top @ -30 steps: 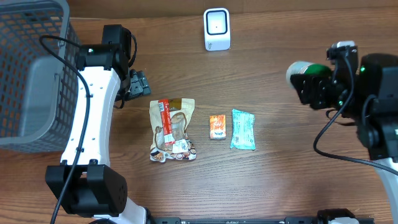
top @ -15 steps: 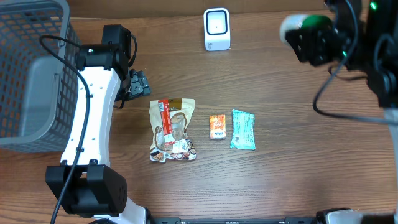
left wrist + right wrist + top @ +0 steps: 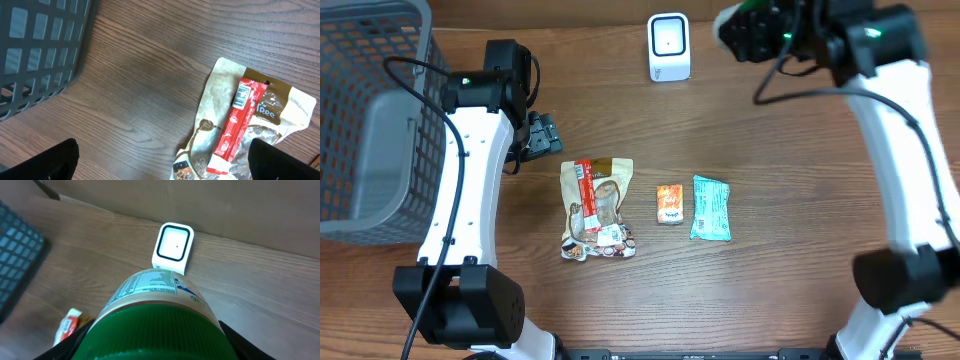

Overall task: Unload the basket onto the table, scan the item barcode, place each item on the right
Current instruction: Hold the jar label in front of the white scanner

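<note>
The item is a jar with a green ribbed lid (image 3: 741,20) and a pale printed label (image 3: 150,287). My right gripper (image 3: 767,24) is shut on it at the lid end, held above the table's far edge. The white scanner (image 3: 669,47) stands just left of the jar, and in the right wrist view the scanner (image 3: 173,247) lies straight beyond the jar's label end. No barcode shows on the visible label. My left gripper (image 3: 542,135) hangs open over bare wood, its fingertips (image 3: 57,160) wide apart beside a snack bag (image 3: 240,125).
A crumpled snack bag with a red bar on it (image 3: 597,208), a small orange packet (image 3: 668,203) and a teal packet (image 3: 710,207) lie mid-table. A grey mesh basket (image 3: 370,110) fills the far left.
My right arm has carried the jar from the right side up and leftward to just beside the scanner. The left arm has not moved.
</note>
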